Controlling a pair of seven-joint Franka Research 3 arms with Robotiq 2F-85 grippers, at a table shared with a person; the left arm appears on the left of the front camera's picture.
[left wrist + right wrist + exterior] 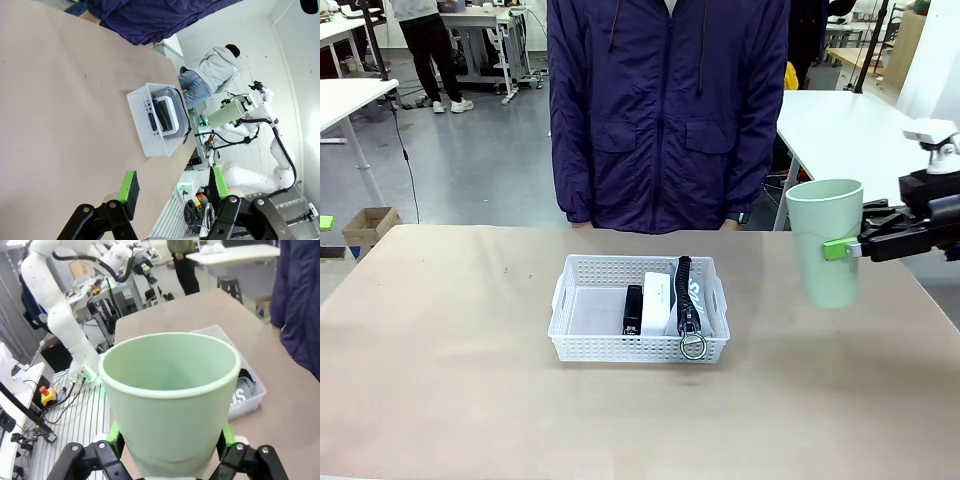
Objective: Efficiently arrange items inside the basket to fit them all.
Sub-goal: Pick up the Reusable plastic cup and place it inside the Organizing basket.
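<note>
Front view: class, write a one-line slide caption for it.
Right gripper holds the pale green cup above the table, beside the white basket containing stapler, box and pouch.

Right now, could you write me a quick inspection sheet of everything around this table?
Surface: tan table, bare around the basket.
Job's things: white basket mid-table holds black stapler, white box and grey pouch packed to one side; green cup held upright in the air.
Clutter: nothing seen.
Grippers: right gripper clamps the cup; left gripper open, empty.
Cables: nothing seen on the table.
Surroundings: person at the far edge; other tables behind.
</note>
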